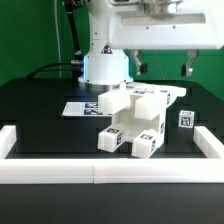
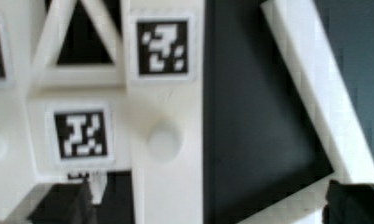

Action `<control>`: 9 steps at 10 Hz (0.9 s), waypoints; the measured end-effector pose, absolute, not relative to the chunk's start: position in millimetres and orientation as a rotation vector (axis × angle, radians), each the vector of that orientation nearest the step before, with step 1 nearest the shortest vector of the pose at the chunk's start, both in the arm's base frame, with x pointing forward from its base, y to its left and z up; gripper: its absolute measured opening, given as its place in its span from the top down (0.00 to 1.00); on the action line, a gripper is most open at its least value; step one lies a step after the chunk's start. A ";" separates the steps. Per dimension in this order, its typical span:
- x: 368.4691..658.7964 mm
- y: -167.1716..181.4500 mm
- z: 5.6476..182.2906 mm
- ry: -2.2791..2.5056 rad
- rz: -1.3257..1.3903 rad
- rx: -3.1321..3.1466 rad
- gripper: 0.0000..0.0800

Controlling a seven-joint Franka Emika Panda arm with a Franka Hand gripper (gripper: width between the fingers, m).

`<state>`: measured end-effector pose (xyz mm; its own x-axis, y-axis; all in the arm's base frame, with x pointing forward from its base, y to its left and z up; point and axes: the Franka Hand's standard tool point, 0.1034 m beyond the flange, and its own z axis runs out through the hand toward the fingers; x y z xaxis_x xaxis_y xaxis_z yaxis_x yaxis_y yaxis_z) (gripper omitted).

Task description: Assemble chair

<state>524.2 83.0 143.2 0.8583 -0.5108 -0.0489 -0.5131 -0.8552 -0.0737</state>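
Note:
The partly built white chair (image 1: 135, 118) stands in the middle of the black table, a cluster of boxy slabs and square posts bearing black-and-white tags. A small separate tagged white piece (image 1: 185, 118) lies just to the exterior view's right of it. My gripper (image 1: 162, 68) hangs a short way above the chair, open, with both dark fingers apart and nothing held. In the wrist view the chair's white posts and slab (image 2: 157, 110) fill most of the picture, showing two tags. The gripper (image 2: 205, 208) shows only as dark fingertips (image 2: 59, 205) at the picture's edge, spread wide on either side of a post a short way below.
The marker board (image 1: 78, 107) lies flat on the table to the exterior view's left of the chair. Long white border rails (image 1: 110, 175) run along the front and both sides; one rail (image 2: 317, 90) crosses the wrist view. The robot's base (image 1: 105, 65) stands behind.

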 end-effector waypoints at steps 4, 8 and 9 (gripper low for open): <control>500.4 135.2 141.9 0.866 0.051 -2.928 0.19; 499.9 139.1 138.3 0.851 0.040 -2.933 0.19; 499.4 139.6 138.0 0.856 0.040 -2.931 0.19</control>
